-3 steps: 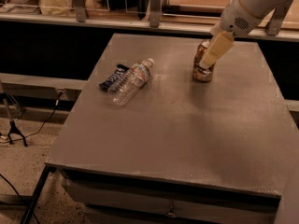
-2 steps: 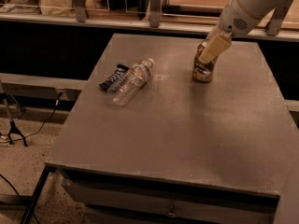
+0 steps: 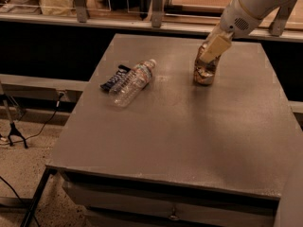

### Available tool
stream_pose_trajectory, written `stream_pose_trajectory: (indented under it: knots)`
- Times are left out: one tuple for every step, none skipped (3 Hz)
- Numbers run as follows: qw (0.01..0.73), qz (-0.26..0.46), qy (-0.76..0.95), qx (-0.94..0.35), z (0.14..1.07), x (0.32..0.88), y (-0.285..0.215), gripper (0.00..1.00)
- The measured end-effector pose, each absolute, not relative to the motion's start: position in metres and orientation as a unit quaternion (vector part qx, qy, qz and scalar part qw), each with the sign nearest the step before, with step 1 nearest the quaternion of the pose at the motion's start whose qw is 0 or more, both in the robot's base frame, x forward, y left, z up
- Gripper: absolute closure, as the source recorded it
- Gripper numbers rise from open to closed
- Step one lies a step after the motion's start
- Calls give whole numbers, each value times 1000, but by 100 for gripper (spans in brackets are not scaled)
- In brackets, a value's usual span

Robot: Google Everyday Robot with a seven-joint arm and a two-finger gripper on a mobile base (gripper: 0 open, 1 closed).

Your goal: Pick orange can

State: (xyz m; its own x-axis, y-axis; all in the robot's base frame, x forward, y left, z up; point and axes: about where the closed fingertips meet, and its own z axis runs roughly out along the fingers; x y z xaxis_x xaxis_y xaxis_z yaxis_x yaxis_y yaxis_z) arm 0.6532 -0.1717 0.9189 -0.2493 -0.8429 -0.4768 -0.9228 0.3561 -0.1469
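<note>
The orange can (image 3: 205, 74) stands upright on the grey table (image 3: 189, 136), toward its far right. My gripper (image 3: 209, 55) reaches down from the upper right on a white arm and sits at the can's upper part, covering its top. The lower half of the can shows below the gripper and rests on the table.
A clear plastic bottle (image 3: 132, 82) lies on its side at the table's far left, next to a dark snack packet (image 3: 113, 78). A counter with shelves (image 3: 142, 13) runs behind the table. A tripod leg and cables (image 3: 14, 131) are on the floor at the left.
</note>
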Motion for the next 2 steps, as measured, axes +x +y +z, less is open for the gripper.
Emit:
stream_pose_trajectory:
  knots:
    - [266, 96, 772, -569, 947, 646, -161, 100]
    - [300, 96, 746, -587, 994, 628, -146, 100]
